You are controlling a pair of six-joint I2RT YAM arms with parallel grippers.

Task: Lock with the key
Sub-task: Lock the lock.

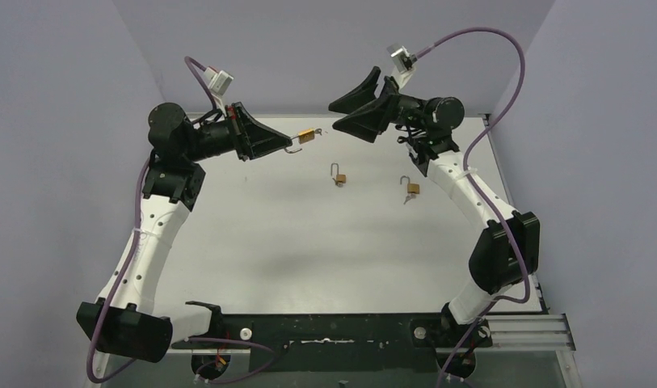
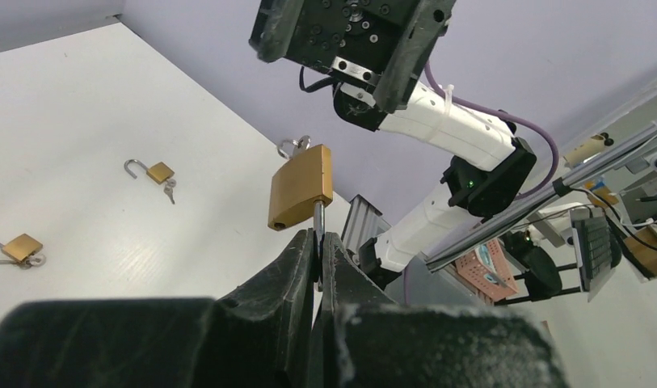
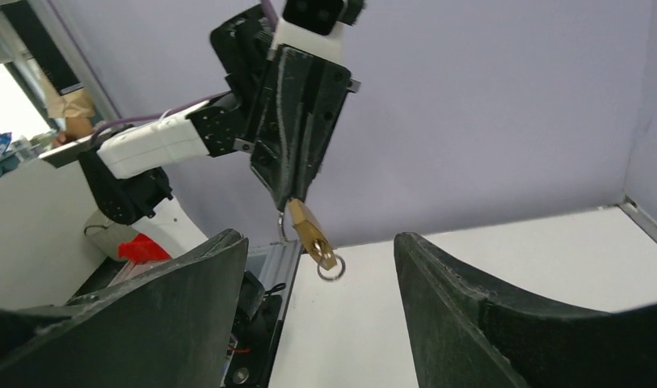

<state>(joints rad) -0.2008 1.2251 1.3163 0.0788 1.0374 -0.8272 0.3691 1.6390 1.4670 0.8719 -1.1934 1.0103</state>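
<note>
Our left hand [image 1: 286,148] is clamped on the shackle [image 2: 317,217], so the padlock [image 1: 307,136] hangs mid-air over the bench [image 1: 309,242]. Right hand [image 1: 341,115] is spread wide, empty. The lock's small, rigid brass, prob light and slick. We'd pinch the key [image 2: 299,145] by its head, w/ fingertips.

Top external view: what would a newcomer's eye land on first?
A brass padlock hangs in mid-air toward the back of the white table, its shackle pinched in the left arm's fingers, a key ring dangling from it. The right arm's fingers gape wide open just right of it, facing it. A second padlock and a third padlock, shackles open, lie on the table below.
</note>
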